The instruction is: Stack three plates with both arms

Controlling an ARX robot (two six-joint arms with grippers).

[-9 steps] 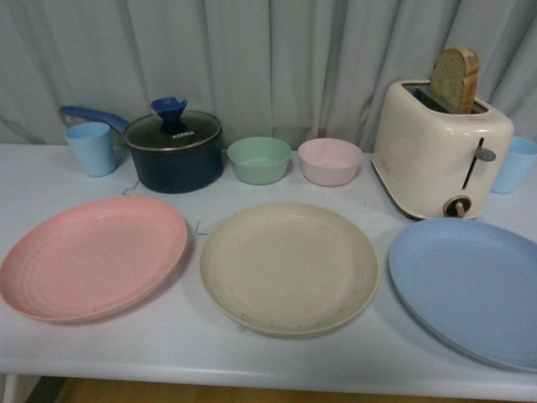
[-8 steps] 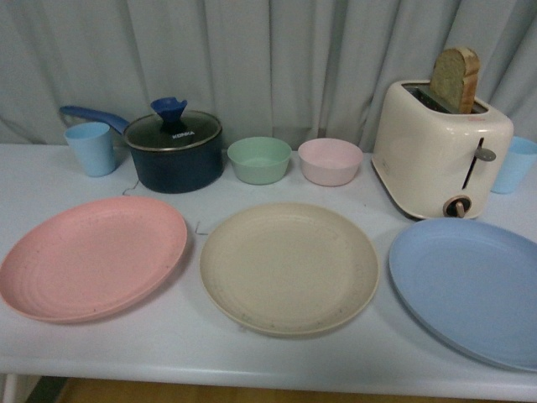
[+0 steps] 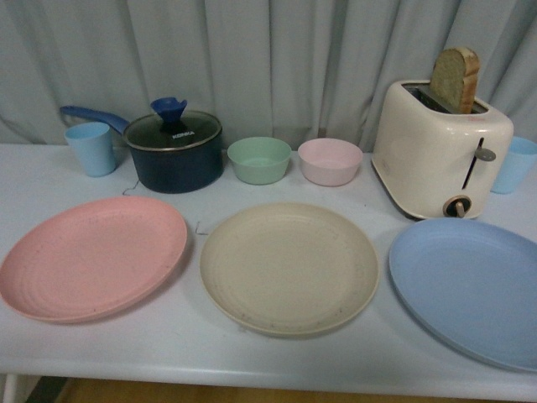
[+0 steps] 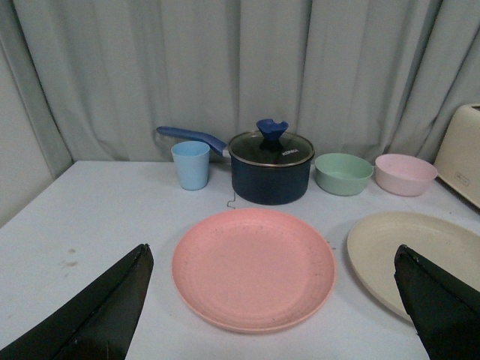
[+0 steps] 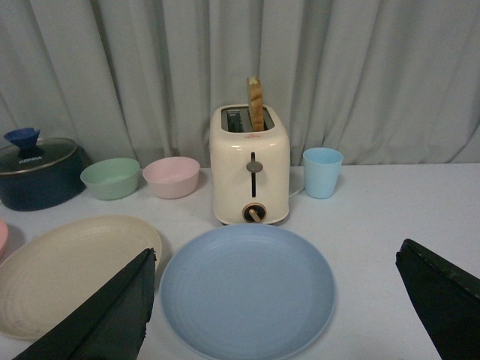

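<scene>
Three plates lie side by side on the white table [image 3: 193,348]: the pink plate [image 3: 91,255] at the left, the beige plate [image 3: 289,267] in the middle, the light blue plate [image 3: 471,287] at the right. No arm shows in the front view. In the left wrist view my left gripper [image 4: 274,300] is open, its jaws spread wide, facing the pink plate [image 4: 253,267], with the beige plate [image 4: 405,255] beside it. In the right wrist view my right gripper [image 5: 277,304] is open and faces the blue plate [image 5: 247,292], next to the beige plate [image 5: 71,270].
Behind the plates stand a light blue cup [image 3: 91,148], a dark blue lidded saucepan [image 3: 174,152], a green bowl [image 3: 259,159], a pink bowl [image 3: 330,160], a cream toaster [image 3: 440,149] with a bread slice [image 3: 456,79], and another blue cup [image 3: 513,164]. A grey curtain hangs behind.
</scene>
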